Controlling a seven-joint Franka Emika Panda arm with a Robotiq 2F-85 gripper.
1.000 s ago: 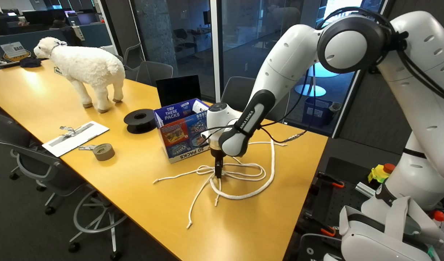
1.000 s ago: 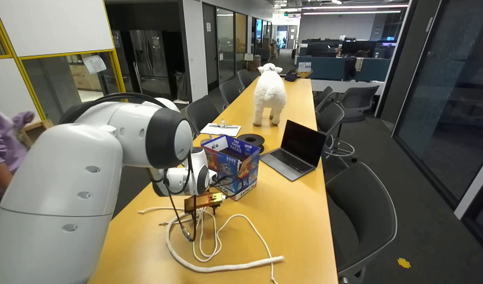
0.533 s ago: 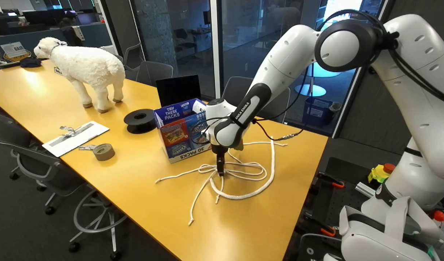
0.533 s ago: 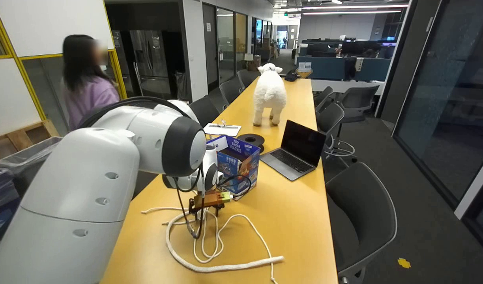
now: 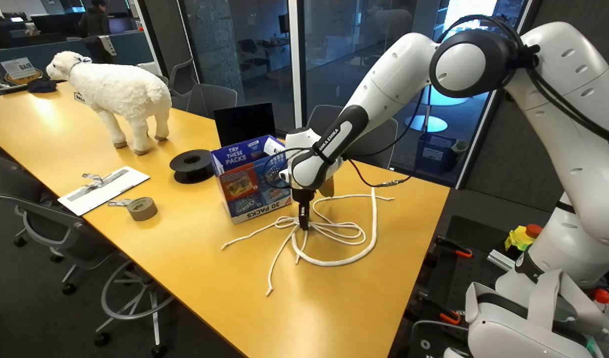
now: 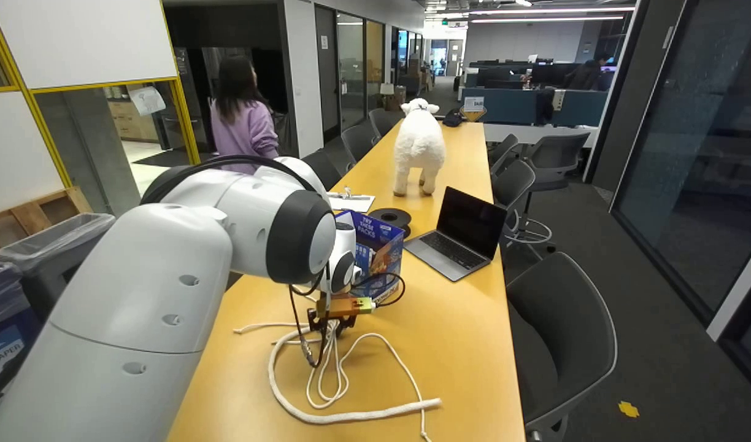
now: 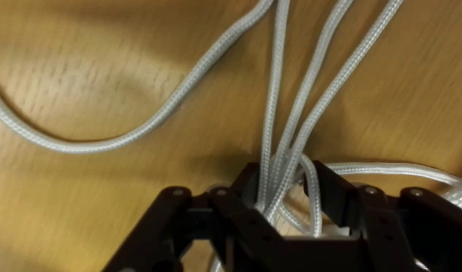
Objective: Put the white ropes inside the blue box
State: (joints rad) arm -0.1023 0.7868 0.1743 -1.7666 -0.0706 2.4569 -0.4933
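Observation:
The white ropes (image 5: 329, 264) lie in loose loops on the table, and both exterior views show their strands gathering under my gripper (image 5: 303, 226). A thicker rope (image 6: 326, 420) curves around the thinner cords. In the wrist view, several strands (image 7: 276, 113) and a loop run bunched between the fingers of my gripper (image 7: 284, 166), with a pad against them on each side. The blue box (image 5: 250, 184) stands upright with its top open, just behind the gripper. In an exterior view the arm hides part of the blue box (image 6: 378, 232).
Close to the box are a black spool (image 5: 191, 166) and a laptop (image 6: 455, 252). A tape roll (image 5: 142, 209) and a clipboard (image 5: 104, 190) lie near the table's edge. Farther off stands a plush sheep (image 5: 115, 94). Someone in purple (image 6: 243, 132) is beyond the table.
My gripper has closed in on the rope strands. It has shifted slightly toward the box, dragging the loose rope ends along. The person in purple has walked farther along behind the arm.

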